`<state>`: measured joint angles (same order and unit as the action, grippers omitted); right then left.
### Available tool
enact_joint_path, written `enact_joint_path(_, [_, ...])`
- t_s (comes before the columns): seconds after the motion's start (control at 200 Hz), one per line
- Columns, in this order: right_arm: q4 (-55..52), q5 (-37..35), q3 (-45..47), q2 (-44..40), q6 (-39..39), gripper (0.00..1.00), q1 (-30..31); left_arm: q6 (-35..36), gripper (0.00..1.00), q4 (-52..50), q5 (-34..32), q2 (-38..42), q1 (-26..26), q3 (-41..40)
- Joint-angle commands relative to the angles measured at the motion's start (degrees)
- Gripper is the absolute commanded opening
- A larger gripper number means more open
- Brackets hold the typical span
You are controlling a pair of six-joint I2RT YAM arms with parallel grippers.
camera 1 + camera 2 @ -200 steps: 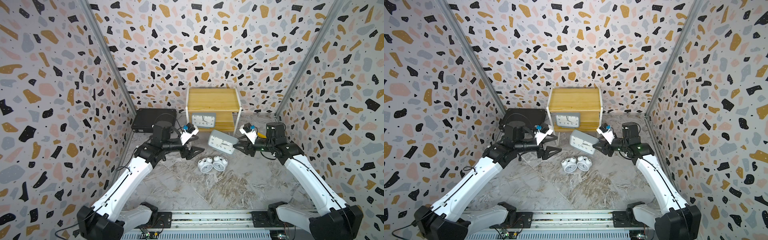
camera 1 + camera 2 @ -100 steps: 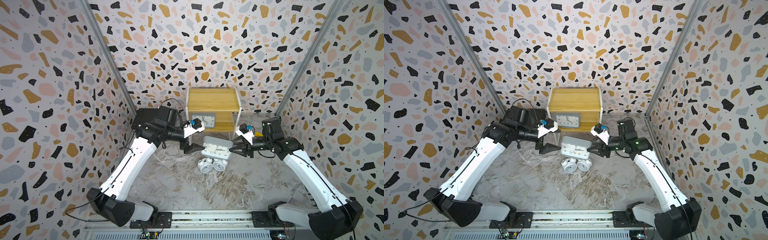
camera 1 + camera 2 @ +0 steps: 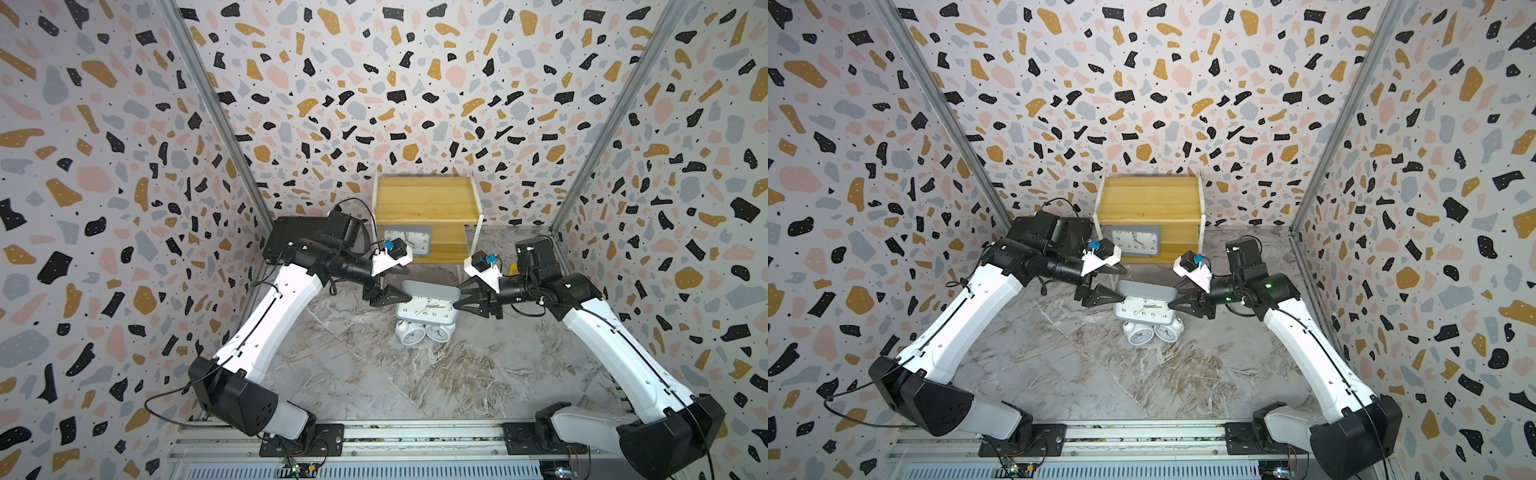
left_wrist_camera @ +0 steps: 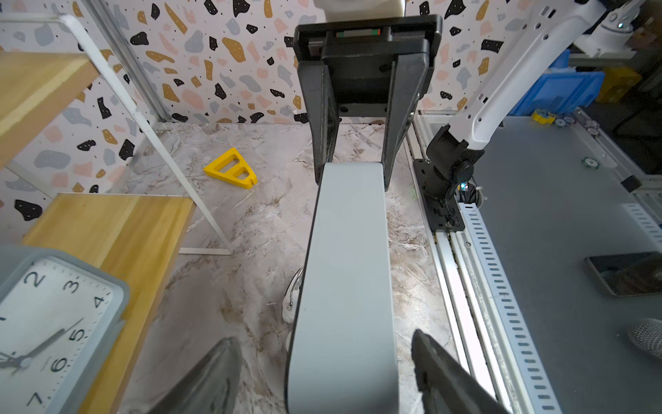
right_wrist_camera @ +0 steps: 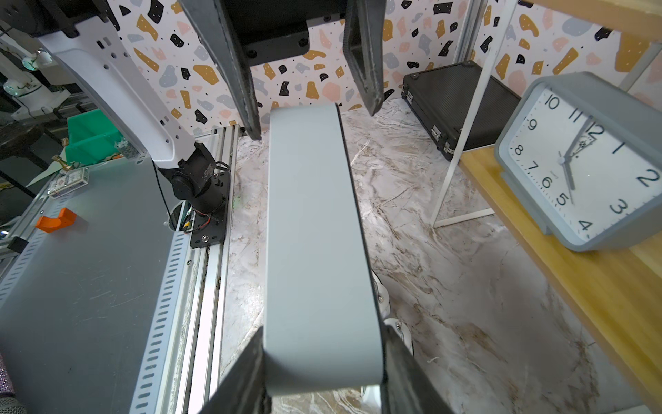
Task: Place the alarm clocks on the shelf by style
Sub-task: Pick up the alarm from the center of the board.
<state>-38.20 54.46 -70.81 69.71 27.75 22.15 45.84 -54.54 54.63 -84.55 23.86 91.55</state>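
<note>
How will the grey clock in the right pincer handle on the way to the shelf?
Probably rigid: the grey clock shows no flex gripped by the right pincer. Its smooth casing is clamped at one end only, so it may pivot or slip. Flat-based, it should stand steadily, like the second grey clock on the shelf.

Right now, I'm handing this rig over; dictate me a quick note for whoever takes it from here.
Right end effector: shut on a grey clock, held above the table.
Left end effector: open, straddling that clock's other end without touching.
Done: other grey clock stands on the shelf's lower board.
Left: shelve the held clock; both round clocks are on the table, beneath it.
</note>
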Motion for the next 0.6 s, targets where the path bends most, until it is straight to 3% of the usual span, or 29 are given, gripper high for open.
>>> enact_joint_path(0.0, [1.14, 1.63, -3.46, -1.07, 0.64, 0.22, 0.28, 0.65, 0.74, -0.35, 1.88, -0.09, 0.31, 0.28])
enact_joint_path(0.591, [2.51, 0.48, -3.11, -1.11, 0.04, 0.22, 0.30, 1.96, 0.72, -1.71, 2.32, -1.44, 0.49, -0.93])
